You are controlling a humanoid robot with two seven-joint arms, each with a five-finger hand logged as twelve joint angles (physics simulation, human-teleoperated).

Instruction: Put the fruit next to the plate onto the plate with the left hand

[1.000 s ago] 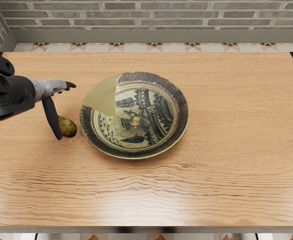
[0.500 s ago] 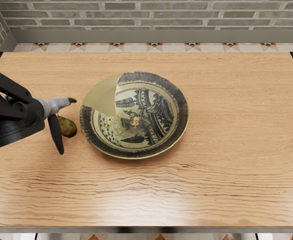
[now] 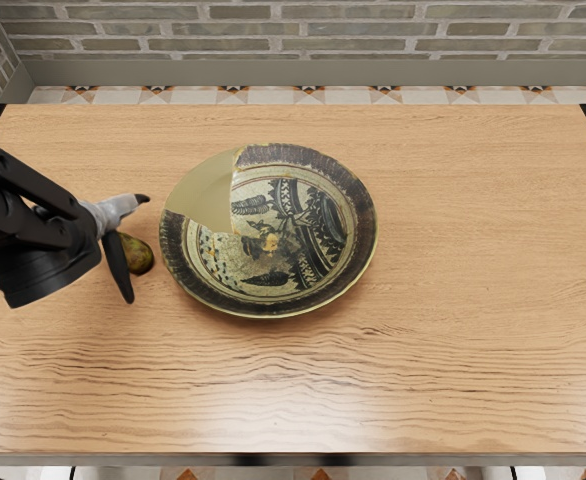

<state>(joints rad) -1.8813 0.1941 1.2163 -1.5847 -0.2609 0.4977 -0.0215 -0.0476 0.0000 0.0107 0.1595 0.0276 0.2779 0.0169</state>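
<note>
**Left hand stays at the fruit, no grasp yet**

The table (image 3: 453, 330) is as it was, and I see no shift in the plate (image 3: 361, 225), which sits beyond the fruit on the side away from my hand.

What has changed is my left arm (image 3: 28, 245). Over the last second its dark bulk has swung lower at the picture's left edge but the left hand (image 3: 113, 215) has hardly moved. The hand now sits right at the fruit, almost where it was a moment ago.

The digits are apart. One grey finger reaches out above the fruit toward the plate, and a long dark finger (image 3: 121, 272) hangs down across the fruit's near side. I see nothing clamped, so I take the hand to be spread and holding nothing.

The fruit (image 3: 139, 255) has not moved. It lies on the wood just under the hand, close beside the plate's rim and not on the plate.

My reading is that the reach is about finished. The closing, the lift and the short carry over the rim are all still to come.
</note>
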